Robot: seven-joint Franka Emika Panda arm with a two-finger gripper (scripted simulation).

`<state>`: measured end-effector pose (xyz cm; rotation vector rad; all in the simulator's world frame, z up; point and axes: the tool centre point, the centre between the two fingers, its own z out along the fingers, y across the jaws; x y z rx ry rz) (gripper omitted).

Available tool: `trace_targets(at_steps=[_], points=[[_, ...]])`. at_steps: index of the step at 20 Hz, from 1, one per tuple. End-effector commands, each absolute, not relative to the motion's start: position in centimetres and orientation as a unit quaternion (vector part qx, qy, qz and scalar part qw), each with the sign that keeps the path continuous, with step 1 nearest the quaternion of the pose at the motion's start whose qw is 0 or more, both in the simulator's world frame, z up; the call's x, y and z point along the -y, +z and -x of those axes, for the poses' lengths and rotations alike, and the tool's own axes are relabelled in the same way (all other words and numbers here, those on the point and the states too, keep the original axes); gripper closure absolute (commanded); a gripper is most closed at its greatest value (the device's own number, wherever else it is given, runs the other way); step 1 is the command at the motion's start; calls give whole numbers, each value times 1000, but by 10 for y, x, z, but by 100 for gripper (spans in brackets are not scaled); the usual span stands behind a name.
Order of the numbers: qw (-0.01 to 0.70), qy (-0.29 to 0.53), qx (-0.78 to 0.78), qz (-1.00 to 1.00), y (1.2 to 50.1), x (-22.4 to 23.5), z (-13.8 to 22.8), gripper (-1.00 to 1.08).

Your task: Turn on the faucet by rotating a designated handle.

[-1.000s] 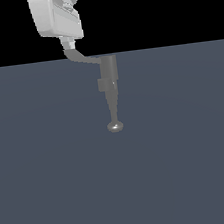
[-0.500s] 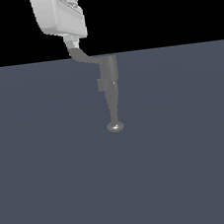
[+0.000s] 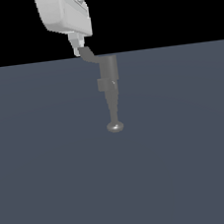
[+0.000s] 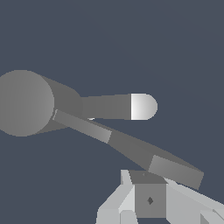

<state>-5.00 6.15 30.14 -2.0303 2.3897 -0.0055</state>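
The grey faucet (image 3: 110,73) stands upright in the exterior view, its tapering spout running down to a shiny round knob (image 3: 115,127). The handle (image 3: 90,55) is a thin lever sticking out from the cylinder's top toward the exterior view's left and up. My white gripper (image 3: 77,42) hangs above it, fingers shut together, with the tips at the handle's flared end. In the wrist view the handle (image 4: 131,146) runs from the cylinder top (image 4: 26,103) to my gripper (image 4: 148,192), whose tips sit against its flared tip. The spout knob (image 4: 143,106) shows behind.
The faucet sits on a plain dark blue-grey surface (image 3: 190,164) that fills the lower part of the exterior view. Black background lies above it. No other objects show.
My gripper has shifted toward the exterior view's right. The handle's tip has swung with it, so the lever now looks shorter and steeper against the cylinder.
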Motion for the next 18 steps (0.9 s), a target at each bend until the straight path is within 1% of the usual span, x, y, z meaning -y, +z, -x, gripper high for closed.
trace_targets(at_steps=[1, 3, 5, 18], points=[[0, 0, -764, 645, 300, -53, 59, 108], [0, 0, -764, 645, 300, -49, 65, 108], [3, -2, -762, 648, 302, -54, 61, 108], [0, 0, -764, 646, 300, 29, 74, 108]])
